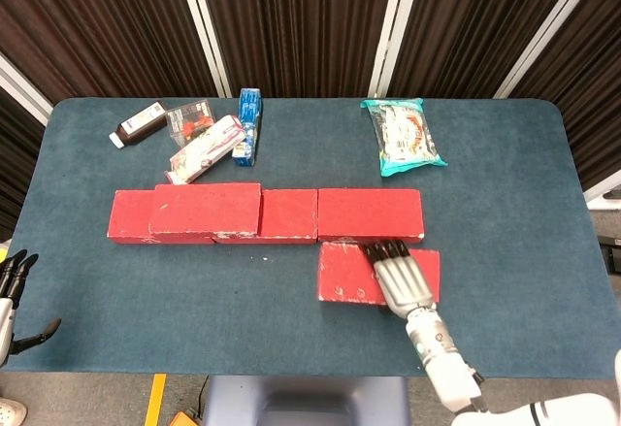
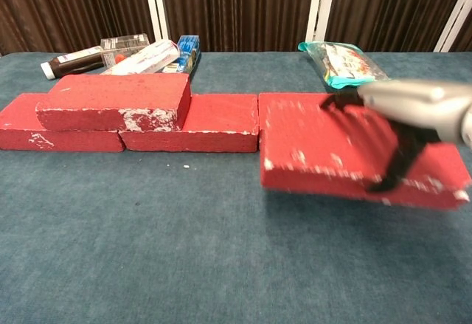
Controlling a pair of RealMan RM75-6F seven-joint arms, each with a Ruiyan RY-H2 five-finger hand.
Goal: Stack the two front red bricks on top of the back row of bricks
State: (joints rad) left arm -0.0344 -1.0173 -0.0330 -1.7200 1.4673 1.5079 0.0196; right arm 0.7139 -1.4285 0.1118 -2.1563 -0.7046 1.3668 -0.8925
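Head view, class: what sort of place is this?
Probably a robot test room: a table covered in blue cloth, dark curtains behind, and staged props, namely red bricks and packaged goods, with a robot right hand working.

table (image 1: 505, 203): big, rounded corners, covered in blue-teal carpet-like fabric, fills most of both views
curtains (image 1: 291, 18): dark brown, pleated, hanging right behind the table's far edge, pretty much the whole backdrop
strips (image 1: 393, 23): white vertical bands running between the curtain panels, a few of them, fanned out a bit in the head view
floor (image 1: 87, 397): only a sliver at the bottom of the head view, greyish
tape (image 1: 155, 397): short yellow line on the floor near the bottom left
light: even and flat, soft shadows only, no glare on the cloth
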